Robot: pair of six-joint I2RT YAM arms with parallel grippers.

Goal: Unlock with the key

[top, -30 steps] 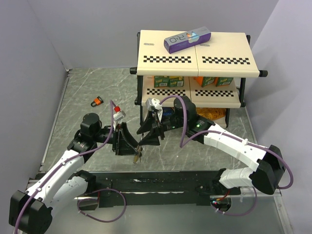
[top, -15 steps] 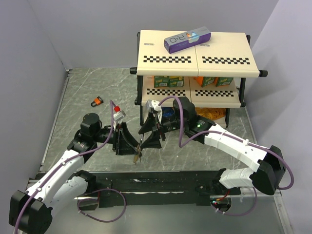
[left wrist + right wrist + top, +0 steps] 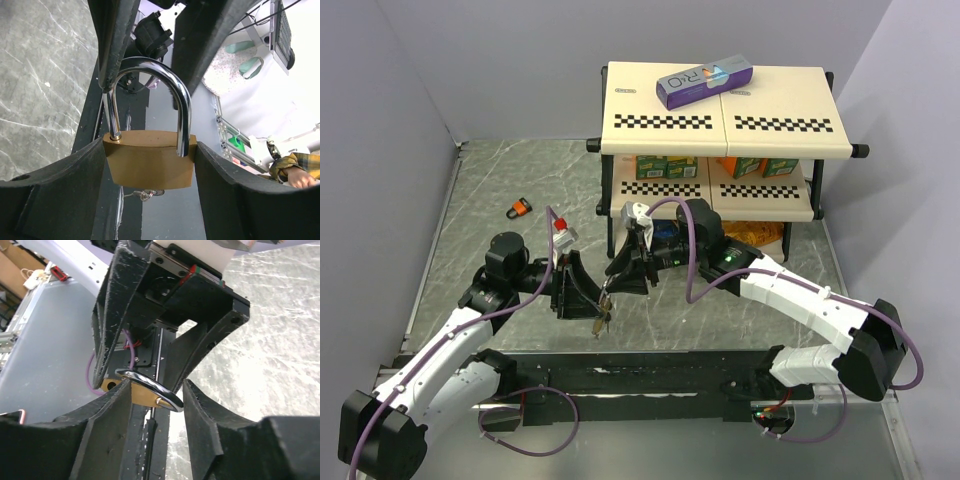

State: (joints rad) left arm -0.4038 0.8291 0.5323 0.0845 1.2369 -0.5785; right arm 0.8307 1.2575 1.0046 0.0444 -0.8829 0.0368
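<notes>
While left jaws clamp brass padlock (image 3: 149,159), key (image 3: 145,194) sits just below.

Bright, even overhead light; soft shadows; glare on the steel shackle (image 3: 184,115).

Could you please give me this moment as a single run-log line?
phase: unlocking | left end effector: shut on brass padlock body | right end effector: straddles shackle, grip unclear | key: hangs below padlock

Sm. silver key (image 3: 144,193) just below brass padlock (image 3: 149,164)
</notes>
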